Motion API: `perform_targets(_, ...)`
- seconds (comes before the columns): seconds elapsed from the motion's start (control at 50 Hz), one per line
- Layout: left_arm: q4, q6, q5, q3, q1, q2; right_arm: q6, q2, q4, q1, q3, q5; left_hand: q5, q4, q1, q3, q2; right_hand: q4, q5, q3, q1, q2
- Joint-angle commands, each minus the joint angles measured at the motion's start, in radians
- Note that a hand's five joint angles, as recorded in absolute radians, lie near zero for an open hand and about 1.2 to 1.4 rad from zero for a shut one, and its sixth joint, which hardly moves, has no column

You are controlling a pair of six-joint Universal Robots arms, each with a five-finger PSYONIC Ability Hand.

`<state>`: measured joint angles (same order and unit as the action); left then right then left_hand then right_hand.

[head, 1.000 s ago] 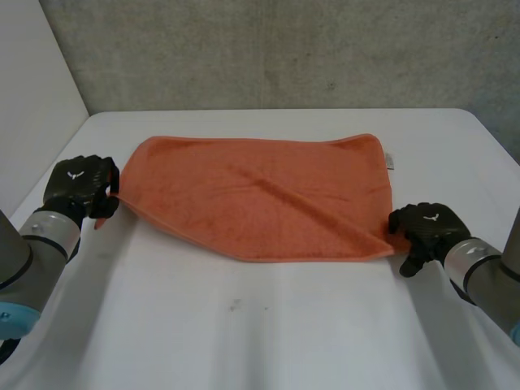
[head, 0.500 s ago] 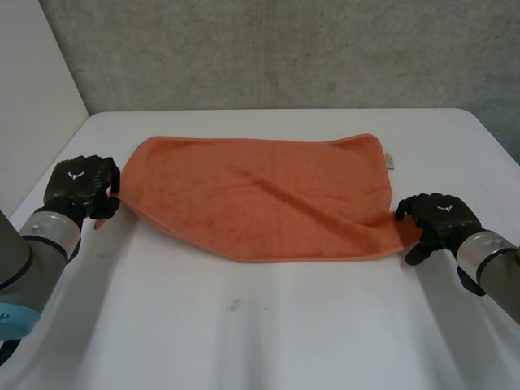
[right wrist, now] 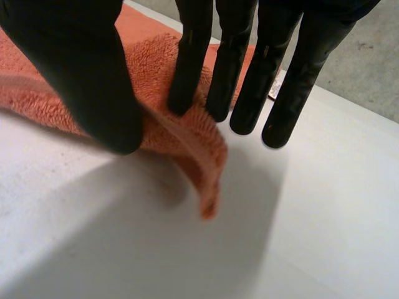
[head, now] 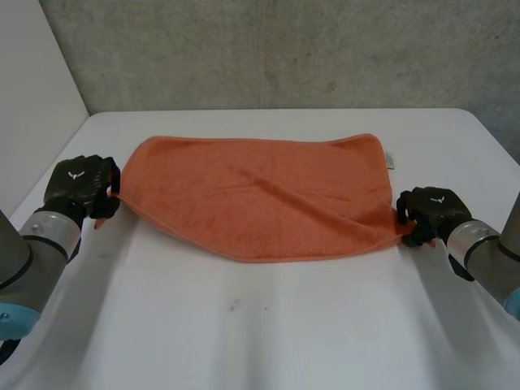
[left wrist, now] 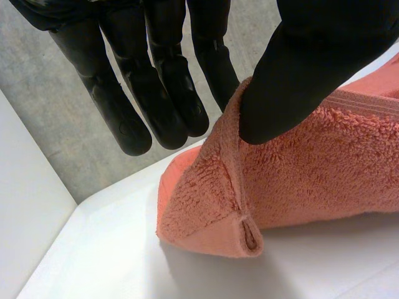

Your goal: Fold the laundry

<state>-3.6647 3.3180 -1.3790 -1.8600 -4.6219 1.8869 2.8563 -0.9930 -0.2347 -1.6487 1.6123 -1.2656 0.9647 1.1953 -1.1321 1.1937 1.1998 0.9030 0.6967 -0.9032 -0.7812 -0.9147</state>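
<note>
- The orange towel (head: 260, 195) lies spread across the middle of the white table (head: 244, 333), with its far edge toward 12 o'clock.
- The left hand (head: 77, 185) is at the towel's 9 o'clock corner and pinches the hem between its thumb and nearly straight fingers.
- The right hand (head: 431, 213) nips the 4 o'clock corner between its thumb and fingers, and the tip hangs loose.
- The step is probably carrying both corners toward 12 o'clock. The hands should rise together, level, with the cloth taut between them.
- The right pinch looks shallow, so a slow lift would guard against slipping.
</note>
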Motion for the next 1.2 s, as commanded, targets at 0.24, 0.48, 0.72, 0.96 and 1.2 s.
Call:
perform_targets(0.24,0.063,0.008,-0.003,0.008,-0.005,-0.048,-0.003,-0.090,0.052,-0.019,-0.104,-0.101,0.257,0.201,-0.264,0.203,0.196,0.493,0.525,-0.493,-0.615,-0.482)
perform_targets(0.48,0.461,0.158,0.001,-0.004,-0.081,-0.363,-0.388,-0.409,0.570,0.027,-0.068,-0.083,0.257,0.201,-0.264,0.203,0.196,0.493,0.525,-0.493,-0.615,-0.482)
perform_targets(0.72,0.719,0.390,0.003,-0.090,-0.121,-0.466,-0.756,-0.569,0.818,0.072,0.109,-0.087,0.257,0.201,-0.264,0.203,0.196,0.493,0.525,-0.493,-0.615,-0.482)
perform_targets(0.96,0.572,0.413,0.054,-0.022,-0.104,-0.163,-0.663,-0.294,0.525,0.043,0.026,-0.141,0.257,0.201,-0.264,0.203,0.196,0.493,0.525,-0.493,-0.615,-0.482)
perform_targets(1.2,0.382,0.377,-0.057,0.520,0.066,0.191,-0.540,-0.013,0.358,-0.074,-0.446,-0.280,0.257,0.201,-0.264,0.203,0.196,0.493,0.525,-0.493,-0.615,-0.482)
